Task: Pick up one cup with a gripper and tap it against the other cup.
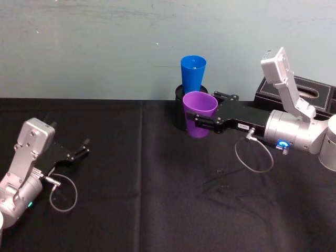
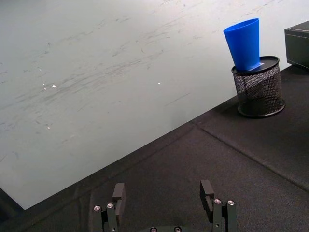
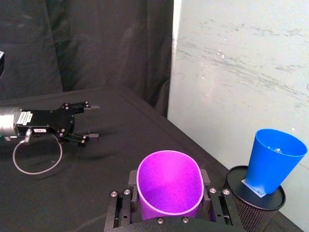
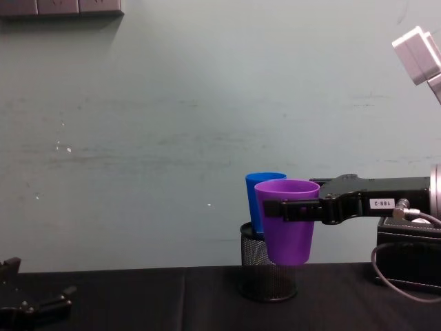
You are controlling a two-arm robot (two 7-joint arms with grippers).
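My right gripper [image 1: 205, 108] is shut on the purple cup [image 1: 199, 113], one finger on each outer side of it, and holds it upright above the table. The blue cup [image 1: 193, 71] stands on an upturned black mesh pen holder [image 1: 179, 119] just behind it. In the right wrist view a small gap shows between the purple cup [image 3: 169, 188] and the blue cup [image 3: 273, 162]. From the chest view the purple cup [image 4: 288, 227] overlaps the blue cup [image 4: 265, 176]. My left gripper [image 1: 84, 148] rests open at the table's left, far from both cups.
A black box [image 1: 310, 92] stands at the back right behind my right arm. A loose cable loop [image 1: 254, 155] hangs under the right wrist. Black cloth [image 1: 157, 199] covers the table, and a pale wall [image 1: 105, 47] rises at its far edge.
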